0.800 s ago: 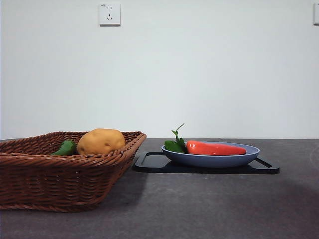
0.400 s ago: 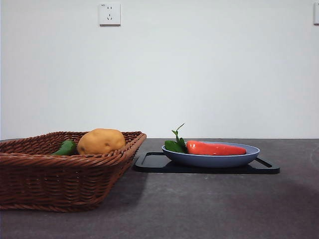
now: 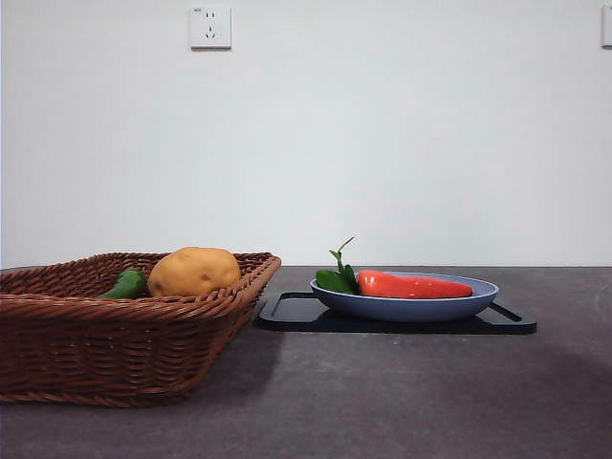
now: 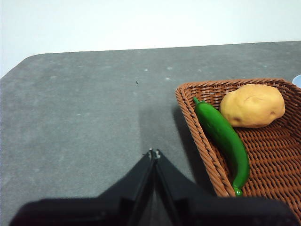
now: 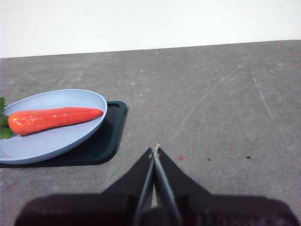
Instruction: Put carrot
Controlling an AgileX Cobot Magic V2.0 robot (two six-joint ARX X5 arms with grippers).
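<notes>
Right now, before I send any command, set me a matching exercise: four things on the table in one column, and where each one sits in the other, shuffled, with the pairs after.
Things:
1. carrot
2. potato
3. blue plate
4. left end effector

Places:
A. on the black tray
B. in the wicker basket, next to the green pepper
C. above bare table, beside the basket, jaws shut
D. lying flat on the plate

Pairs: 1-D, 2-B, 3-A, 4-C
</notes>
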